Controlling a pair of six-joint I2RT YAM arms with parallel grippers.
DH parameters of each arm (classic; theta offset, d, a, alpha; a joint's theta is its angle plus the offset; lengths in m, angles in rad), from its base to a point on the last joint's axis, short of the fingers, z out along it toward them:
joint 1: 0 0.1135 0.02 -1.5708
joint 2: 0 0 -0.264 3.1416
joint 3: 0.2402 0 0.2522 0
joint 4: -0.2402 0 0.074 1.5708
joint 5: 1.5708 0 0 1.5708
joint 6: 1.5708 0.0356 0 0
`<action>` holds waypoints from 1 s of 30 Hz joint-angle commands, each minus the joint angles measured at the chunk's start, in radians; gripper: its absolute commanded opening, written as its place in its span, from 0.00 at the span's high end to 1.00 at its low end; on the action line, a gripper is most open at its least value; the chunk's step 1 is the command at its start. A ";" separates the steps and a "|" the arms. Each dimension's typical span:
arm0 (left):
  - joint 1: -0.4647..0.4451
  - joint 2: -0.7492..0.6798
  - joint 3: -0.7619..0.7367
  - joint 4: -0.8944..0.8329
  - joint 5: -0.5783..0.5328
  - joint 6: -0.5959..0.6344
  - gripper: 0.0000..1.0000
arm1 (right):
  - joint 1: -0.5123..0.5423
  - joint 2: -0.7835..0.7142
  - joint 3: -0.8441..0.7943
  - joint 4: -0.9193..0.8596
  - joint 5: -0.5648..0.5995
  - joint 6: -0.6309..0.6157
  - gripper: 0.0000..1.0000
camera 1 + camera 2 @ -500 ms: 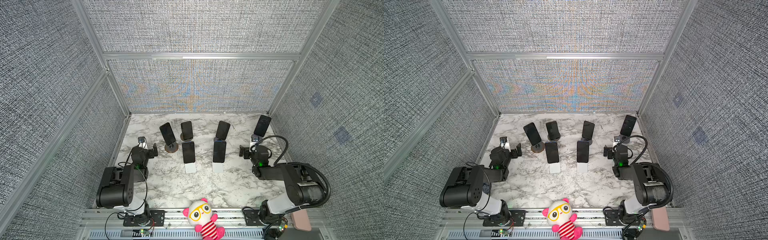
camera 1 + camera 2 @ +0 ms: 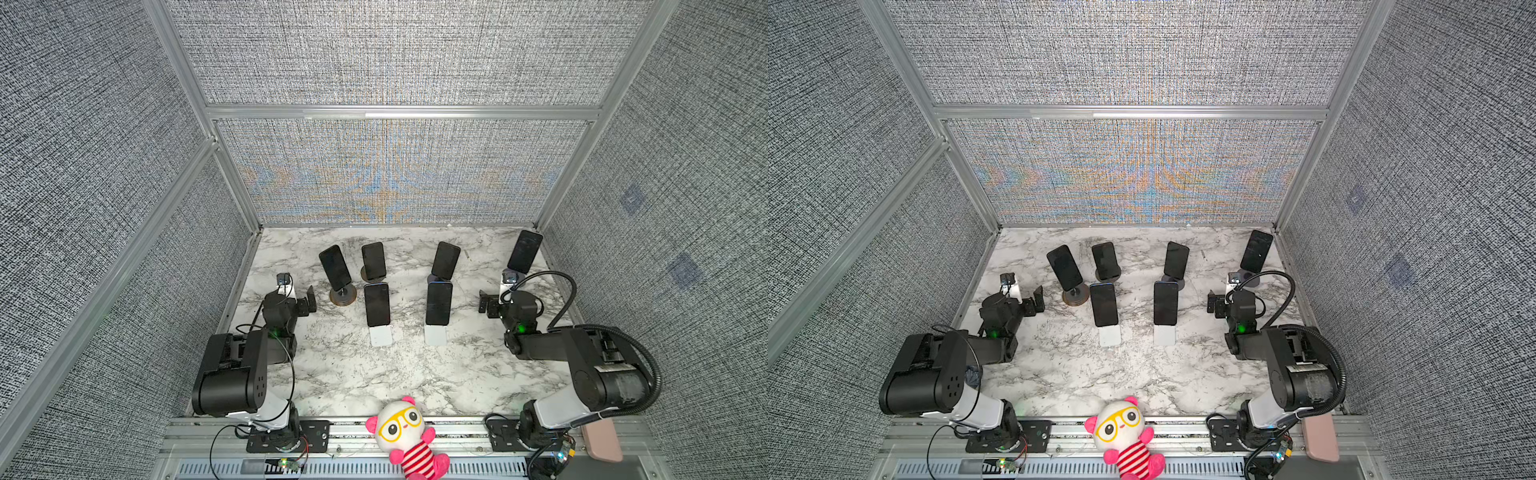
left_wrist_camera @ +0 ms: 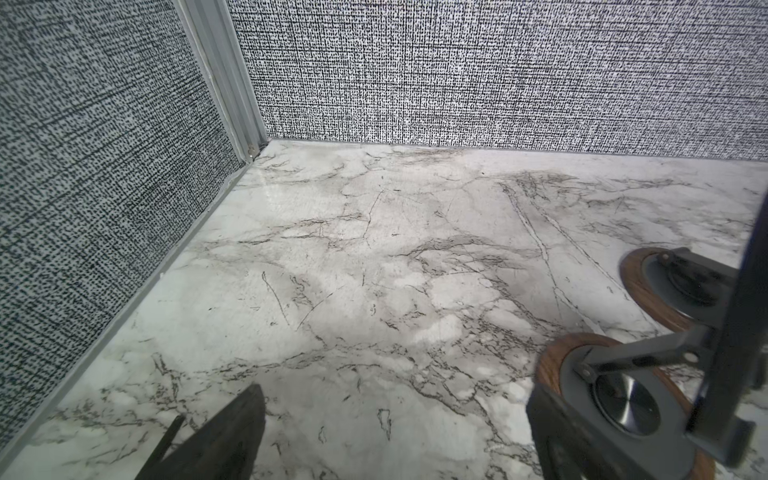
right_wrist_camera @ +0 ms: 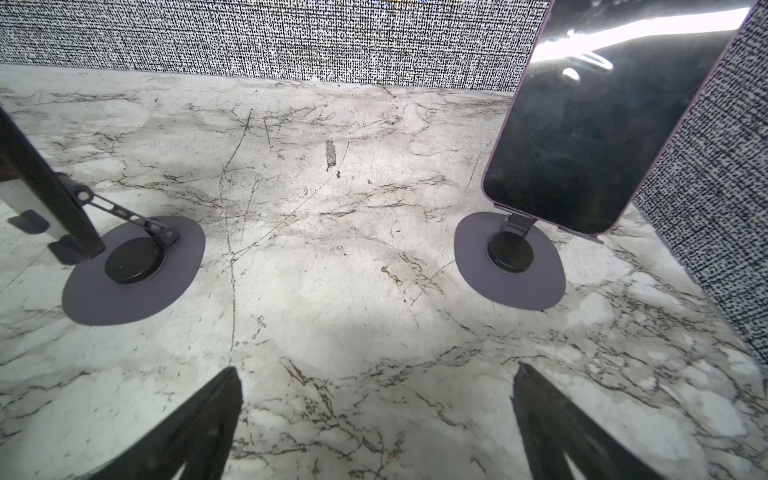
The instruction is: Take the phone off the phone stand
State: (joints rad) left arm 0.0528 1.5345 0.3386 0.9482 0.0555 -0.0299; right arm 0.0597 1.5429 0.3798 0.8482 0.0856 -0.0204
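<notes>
Several dark phones lean on stands on the marble table (image 2: 415,374), seen in both top views. At the back right a purple-edged phone (image 4: 582,137) (image 2: 525,251) sits on a round grey stand (image 4: 509,266). My right gripper (image 4: 376,407) (image 2: 496,297) is open and empty, low over the marble just in front of that stand. My left gripper (image 3: 390,432) (image 2: 297,297) is open and empty at the left. One of its fingers (image 3: 552,436) is beside the wood-rimmed stand (image 3: 615,399) (image 2: 343,296), which carries a tilted phone (image 2: 335,267).
Two phones (image 2: 377,304) (image 2: 439,303) stand on white stands (image 2: 381,336) mid-table, and two more (image 2: 373,259) (image 2: 445,259) behind them. A plush toy (image 2: 405,432) lies on the front rail. Fabric walls close in the left, right and back.
</notes>
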 commanded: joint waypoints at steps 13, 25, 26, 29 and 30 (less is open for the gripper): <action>0.000 -0.003 0.006 0.020 0.013 0.005 0.01 | -0.017 -0.001 0.012 0.024 -0.024 0.011 0.01; -0.001 -0.546 0.186 -0.661 -0.042 -0.107 0.01 | 0.016 -0.288 0.419 -0.950 -0.084 0.119 0.01; 0.000 -0.567 0.226 -0.732 -0.004 -0.116 0.01 | 0.026 -0.292 0.466 -1.023 -0.103 0.125 0.01; 0.000 -0.572 0.361 -0.931 0.175 -0.122 0.02 | 0.043 -0.288 0.583 -1.229 -0.214 0.136 0.01; -0.001 -0.556 0.395 -0.969 0.256 -0.123 0.03 | 0.045 -0.285 0.607 -1.275 -0.263 0.135 0.01</action>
State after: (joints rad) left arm 0.0528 0.9657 0.6743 0.2546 0.1112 -0.1215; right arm 0.0990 1.2560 0.9424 -0.1268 -0.0467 0.0845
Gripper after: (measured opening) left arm 0.972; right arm 0.989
